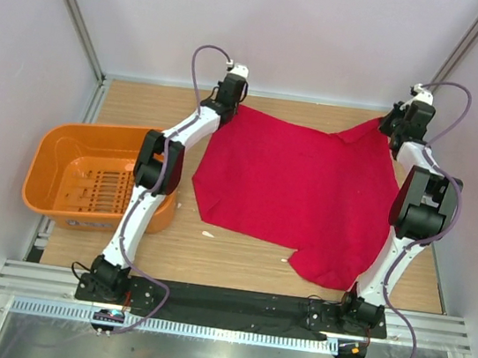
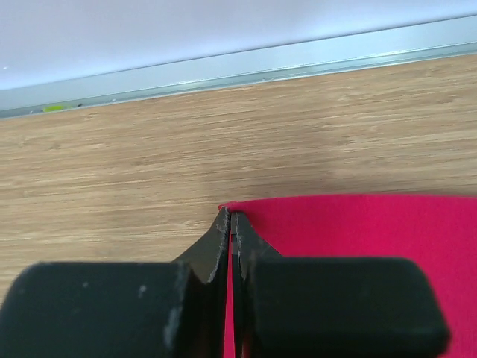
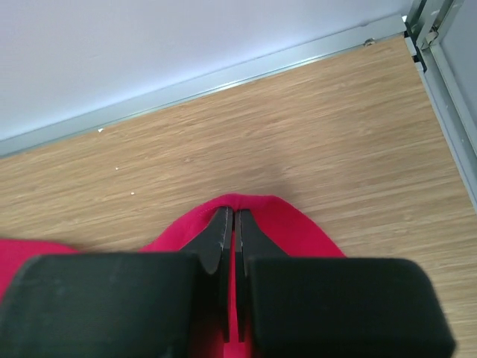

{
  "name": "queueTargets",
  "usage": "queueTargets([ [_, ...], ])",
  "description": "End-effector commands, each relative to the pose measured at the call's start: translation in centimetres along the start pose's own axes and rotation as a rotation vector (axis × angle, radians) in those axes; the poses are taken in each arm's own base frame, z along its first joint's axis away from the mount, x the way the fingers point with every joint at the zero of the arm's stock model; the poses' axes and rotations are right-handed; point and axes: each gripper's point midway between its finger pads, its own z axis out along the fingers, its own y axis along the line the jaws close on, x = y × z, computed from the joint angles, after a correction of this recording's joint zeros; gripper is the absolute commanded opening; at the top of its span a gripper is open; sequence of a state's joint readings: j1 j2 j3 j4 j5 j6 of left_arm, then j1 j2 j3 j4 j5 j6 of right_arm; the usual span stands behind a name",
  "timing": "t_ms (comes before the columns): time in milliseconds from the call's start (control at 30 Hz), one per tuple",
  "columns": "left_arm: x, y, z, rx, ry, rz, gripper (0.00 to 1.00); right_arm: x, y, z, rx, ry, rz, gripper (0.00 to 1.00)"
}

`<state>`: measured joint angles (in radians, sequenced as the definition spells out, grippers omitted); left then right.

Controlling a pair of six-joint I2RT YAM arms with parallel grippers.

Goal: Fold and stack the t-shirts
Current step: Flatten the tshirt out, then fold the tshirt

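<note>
The red t-shirt [image 1: 299, 192] lies spread on the wooden table, its far edge stretched between my two grippers. My left gripper [image 1: 234, 107] is shut on the shirt's far left corner; in the left wrist view [image 2: 230, 224] the red cloth [image 2: 358, 227] sits pinched between the black fingers. My right gripper [image 1: 389, 122] is shut on the far right corner; in the right wrist view [image 3: 231, 221] a fold of red cloth [image 3: 298, 227] bulges around the closed fingertips. Both grippers are near the table's far edge.
An orange slotted basket [image 1: 53, 172] stands at the left edge of the table, beside the left arm. A metal rail [image 2: 298, 63] and white wall close the far side. A grey frame post [image 3: 447, 74] borders the right side.
</note>
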<state>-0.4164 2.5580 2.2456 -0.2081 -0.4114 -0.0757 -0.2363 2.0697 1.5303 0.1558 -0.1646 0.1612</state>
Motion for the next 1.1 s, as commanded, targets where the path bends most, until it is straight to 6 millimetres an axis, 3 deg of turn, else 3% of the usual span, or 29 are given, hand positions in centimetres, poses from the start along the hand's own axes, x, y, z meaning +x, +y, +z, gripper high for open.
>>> queueTargets([
  [0, -4.3, 1.8, -1.2, -0.057, -0.093, -0.039, 0.00, -3.9, 0.5, -1.1, 0.013, -0.079, 0.040, 0.01],
  [67, -3.9, 2.3, -1.4, -0.081, -0.081, -0.018, 0.00, -4.6, 0.7, -2.2, 0.013, -0.083, 0.070, 0.01],
  [233, -3.6, 2.4, -2.3, -0.052, -0.066, 0.031, 0.00, -2.9, 0.8, -5.2, 0.060, 0.004, 0.151, 0.01],
  [267, -3.4, 2.5, -2.5, -0.052, -0.059, 0.035, 0.00, -3.7, 1.1, -6.6, 0.065, -0.007, 0.162, 0.01],
  [300, -2.1, 2.5, -2.5, -0.054, -0.033, 0.047, 0.00, -2.7, 1.0, -7.4, 0.082, 0.019, 0.177, 0.01],
  [333, -2.5, 2.7, -3.0, -0.057, -0.036, 0.048, 0.00, -2.0, 0.9, -8.2, 0.102, 0.043, 0.205, 0.01],
  [400, -1.0, 3.0, -3.5, -0.077, -0.003, 0.068, 0.00, -2.1, 1.1, -10.5, 0.117, 0.047, 0.228, 0.01],
  [467, -1.3, 3.8, -4.4, -0.105, 0.001, 0.073, 0.00, -0.6, 0.9, -12.1, 0.149, 0.097, 0.256, 0.01],
  [500, -1.3, 4.1, -4.6, -0.113, 0.006, 0.075, 0.00, -1.1, 1.2, -13.3, 0.150, 0.089, 0.259, 0.01],
  [600, -1.0, 5.1, -5.6, -0.141, 0.025, 0.110, 0.00, 1.4, 0.9, -15.3, 0.185, 0.167, 0.269, 0.01],
  [633, -0.2, 5.2, -5.7, -0.146, 0.048, 0.124, 0.00, 1.8, 0.8, -16.2, 0.199, 0.184, 0.267, 0.01],
  [900, 1.5, 6.8, -8.2, -0.176, 0.137, 0.155, 0.00, 4.5, 0.1, -19.1, 0.257, 0.284, 0.245, 0.01],
  [1067, 2.9, 6.1, -9.0, -0.141, 0.198, 0.143, 0.00, 5.3, -0.7, -20.3, 0.312, 0.299, 0.240, 0.01],
])
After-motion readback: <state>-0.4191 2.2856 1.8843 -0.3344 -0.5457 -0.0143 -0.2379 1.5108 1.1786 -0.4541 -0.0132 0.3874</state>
